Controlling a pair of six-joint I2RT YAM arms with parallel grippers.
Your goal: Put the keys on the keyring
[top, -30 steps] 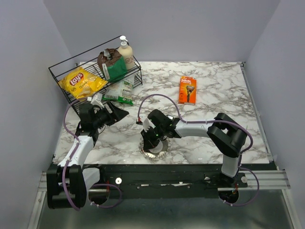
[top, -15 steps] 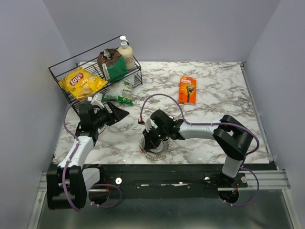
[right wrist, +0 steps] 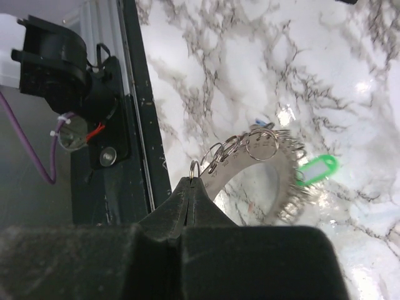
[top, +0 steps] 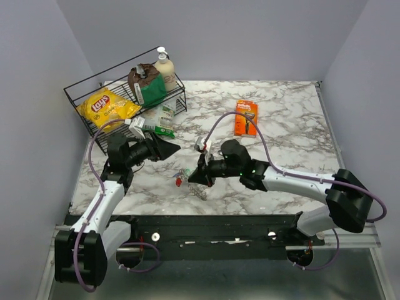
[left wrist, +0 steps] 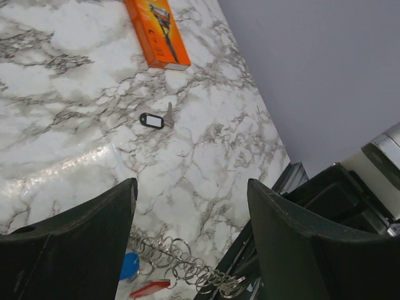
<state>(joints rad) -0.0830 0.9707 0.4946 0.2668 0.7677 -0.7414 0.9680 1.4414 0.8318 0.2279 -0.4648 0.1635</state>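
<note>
Right wrist view has my right gripper (right wrist: 190, 187) pressed fully together, its two black tips pinching one small wire loop of the thin silver metal keyring (right wrist: 250, 156), which bristles with many such little rings. From that pinch the keyring curves up and to the right as a crescent above the white, grey-veined marble table (right wrist: 206, 56). Its far side is blurred, so I cannot tell whether it touches the marble. An oblong plastic green key tag (right wrist: 315, 170) sticks out from the ring's outer edge, its long axis pointing right and slightly up, away from my tips. In the top external view my right gripper (top: 200, 179) reaches leftward over the near middle of the table, with the keyring (top: 198, 189) just under the tips and the green key tag (top: 185, 171) to their left. My left gripper (top: 174, 149) points right, up-left of the ring and apart from it, spread wide with nothing in it. Between its fingers (left wrist: 69, 237) the left wrist view shows the keyring (left wrist: 181, 265) nearly edge-on, a row of loops running from upper left to lower right. A round blue key tag (left wrist: 129, 265) and a flat red key tag (left wrist: 150, 289), lying almost level, sit at its left end. Farther off, a small black-tagged key (left wrist: 156, 120) lies flat on the marble, tag to the left, silver blade angled upward, near a flat orange razor package (left wrist: 156, 31).
</note>
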